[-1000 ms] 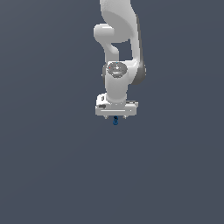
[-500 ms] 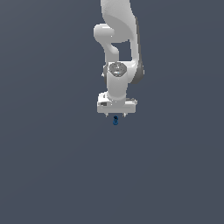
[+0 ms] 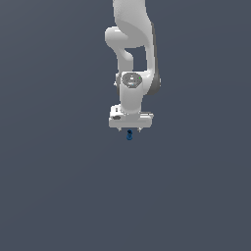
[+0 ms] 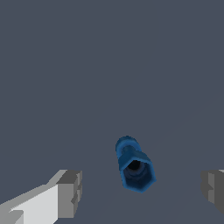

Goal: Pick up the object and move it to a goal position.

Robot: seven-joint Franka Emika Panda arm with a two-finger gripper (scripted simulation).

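The object (image 4: 133,165) is a small dark blue bar, seen almost end-on in the wrist view, with a hexagonal end face and a dark hole in it. It lies between my two grey fingertips (image 4: 70,192), which stand far apart and touch nothing. My gripper (image 4: 141,192) is open. In the exterior view the object (image 3: 129,136) shows as a small blue stub just below the white hand, and my gripper (image 3: 129,131) hangs straight over it, pointing down. The fingers mostly hide behind the hand there.
A plain dark grey-blue surface (image 3: 59,186) fills both views. The white arm (image 3: 132,44) rises from the hand out of the exterior view's upper edge. No goal marker or other object shows.
The hand has come down slightly, closer to the object. The object stays at the same spot beneath it.
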